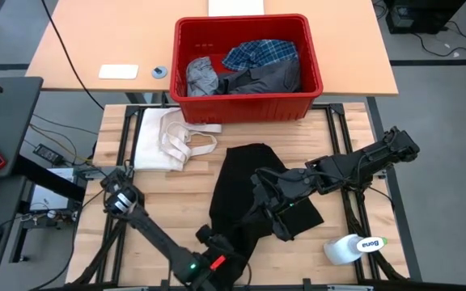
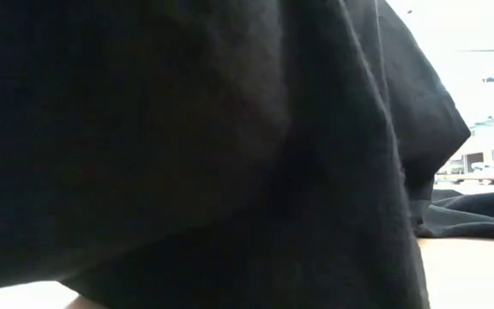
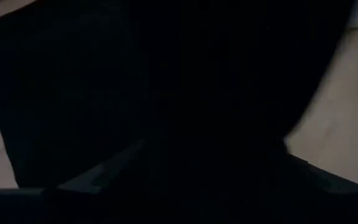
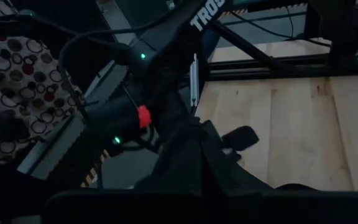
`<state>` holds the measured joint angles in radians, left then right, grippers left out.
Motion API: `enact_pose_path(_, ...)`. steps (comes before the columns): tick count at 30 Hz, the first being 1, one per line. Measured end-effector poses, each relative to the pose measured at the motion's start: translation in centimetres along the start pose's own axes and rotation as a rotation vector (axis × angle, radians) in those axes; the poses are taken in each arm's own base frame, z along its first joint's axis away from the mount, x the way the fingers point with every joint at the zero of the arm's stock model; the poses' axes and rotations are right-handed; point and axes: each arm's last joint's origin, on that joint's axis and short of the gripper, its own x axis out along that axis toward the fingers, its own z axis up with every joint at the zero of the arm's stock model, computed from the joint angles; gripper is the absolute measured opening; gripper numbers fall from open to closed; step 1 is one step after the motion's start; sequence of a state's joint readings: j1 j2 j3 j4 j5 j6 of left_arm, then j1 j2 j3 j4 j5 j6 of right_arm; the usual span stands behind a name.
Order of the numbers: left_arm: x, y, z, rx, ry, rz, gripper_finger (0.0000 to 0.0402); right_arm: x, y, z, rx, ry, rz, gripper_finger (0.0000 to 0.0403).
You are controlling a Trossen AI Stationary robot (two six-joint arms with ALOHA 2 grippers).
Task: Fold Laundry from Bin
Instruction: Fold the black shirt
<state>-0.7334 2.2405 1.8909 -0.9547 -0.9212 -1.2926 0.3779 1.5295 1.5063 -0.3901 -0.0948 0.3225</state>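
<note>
Black garment lies rumpled; right gripper pinches it, left gripper unclear.

Red bin, blue-and-white plaid shirt, black garment

Robotics lab, aluminium-framed workbench, floor cables

A cream cloth bag with strap loops lies on the wooden desk. A white bottle rests at the desk's near right corner. Behind, a white card sits beside a small round disc.
</note>
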Motion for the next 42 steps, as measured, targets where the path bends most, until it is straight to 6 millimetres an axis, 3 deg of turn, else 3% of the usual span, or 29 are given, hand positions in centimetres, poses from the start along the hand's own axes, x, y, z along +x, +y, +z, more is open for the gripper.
enact_pose_path(9, 2.2, 1.0, 1.5, -0.007, 0.025, 0.069, 0.0272, 0.0, 0.3, -0.1, 0.012, 0.002, 0.003, 0.0002)
enact_pose_path(13, 2.7, 1.3, 1.8, -0.002, 0.054, 0.082, 0.0251, 0.1, 0.6, -0.2, 0.008, 0.004, 0.008, 0.0002)
enact_pose_path(17, 2.8, 1.7, 1.8, 0.024, 0.078, 0.102, 0.0185, 0.1, 0.7, -0.2, 0.006, 0.001, -0.001, 0.0002)
enact_pose_path(22, 2.2, 2.2, 1.3, 0.048, 0.162, 0.127, 0.0038, 0.1, 0.7, -0.3, 0.007, 0.003, -0.004, 0.0002)
enact_pose_path(26, -0.5, 2.9, 1.5, 0.033, 0.194, 0.127, 0.0014, 0.1, 0.6, -0.4, 0.008, 0.022, -0.01, 0.0002)
enact_pose_path(34, -9.1, 4.2, 2.5, -0.074, 0.276, -0.037, 0.0005, 0.6, 0.8, -1.4, -0.019, 0.051, -0.027, 0.0002)
enact_pose_path(42, -14.9, 7.9, 2.2, -0.131, 0.5, 0.053, 0.0004, 3.6, 0.8, -2.6, -0.018, 0.017, 0.091, 0.0002)
